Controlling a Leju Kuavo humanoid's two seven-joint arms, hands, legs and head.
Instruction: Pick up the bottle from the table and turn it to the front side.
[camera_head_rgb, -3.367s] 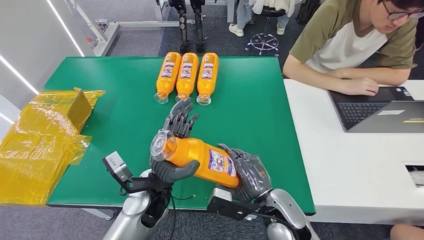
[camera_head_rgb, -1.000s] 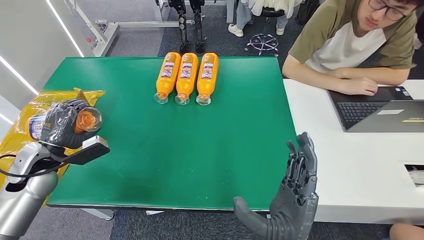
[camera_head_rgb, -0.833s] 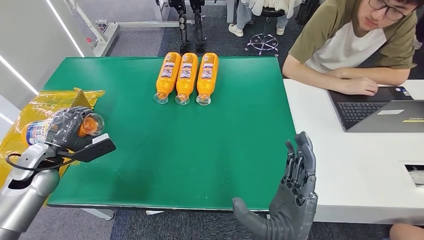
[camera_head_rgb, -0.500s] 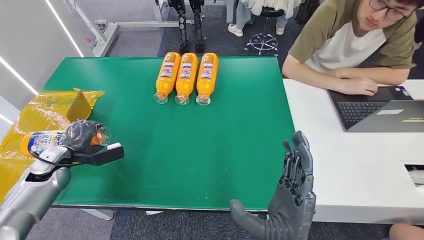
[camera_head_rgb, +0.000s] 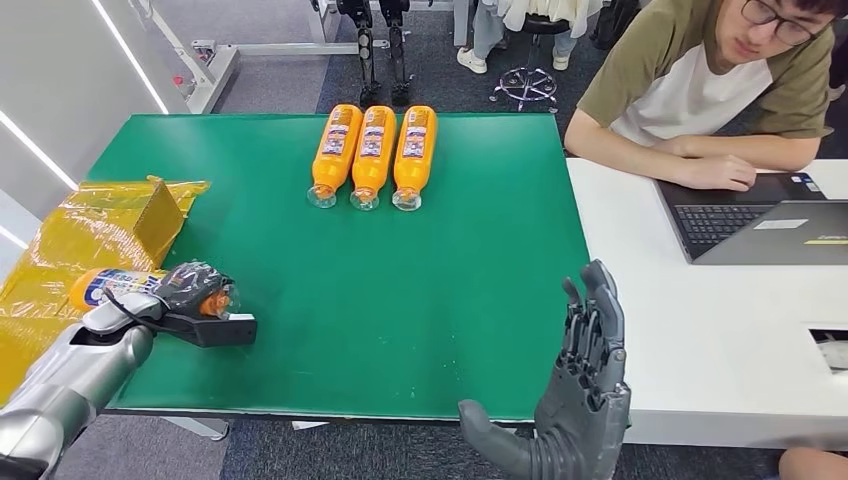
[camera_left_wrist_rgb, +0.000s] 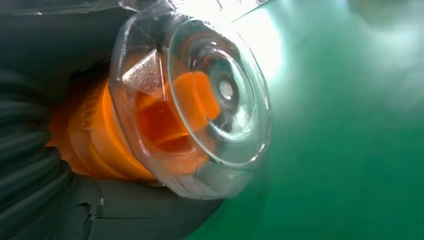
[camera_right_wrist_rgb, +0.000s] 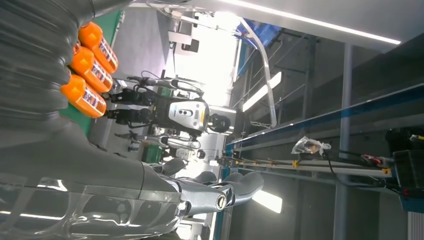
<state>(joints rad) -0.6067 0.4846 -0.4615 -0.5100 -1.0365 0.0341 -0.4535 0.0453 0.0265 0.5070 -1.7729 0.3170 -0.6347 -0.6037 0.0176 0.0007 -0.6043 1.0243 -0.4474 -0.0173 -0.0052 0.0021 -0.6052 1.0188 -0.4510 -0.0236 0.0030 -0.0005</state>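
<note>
Orange bottle: orange plastic bottle with clear cap and printed label, lying on its side in the left hand at the table's near-left edge, base end over the yellow wrap, cap end over the green
Bottle cap: clear domed plastic cap seen end-on in the left wrist view, orange neck inside it, green surface right behind
Left hand: dark grey many-fingered left hand wrapped round the bottle's neck end just behind the cap, fingers curled over it; silver forearm comes in from the lower left
Right hand: dark grey right hand raised at the table's near-right edge, fingers straight and apart, thumb out to the side, holding nothing
Table: green-topped rectangular table
Other bottles: three orange labelled bottles in a row lying side by side at the far middle of the table, touching or nearly so, caps toward the robot (well apart from the held one)
Yellow wrap: crumpled yellow translucent plastic wrapping over a box shape at the table's left edge, just beside the left hand
White desk: white desk butted against the table's right side
Laptop: dark open laptop on the white desk
Person: person in an olive and white T-shirt seated at the desk, forearm resting by the laptop
</note>
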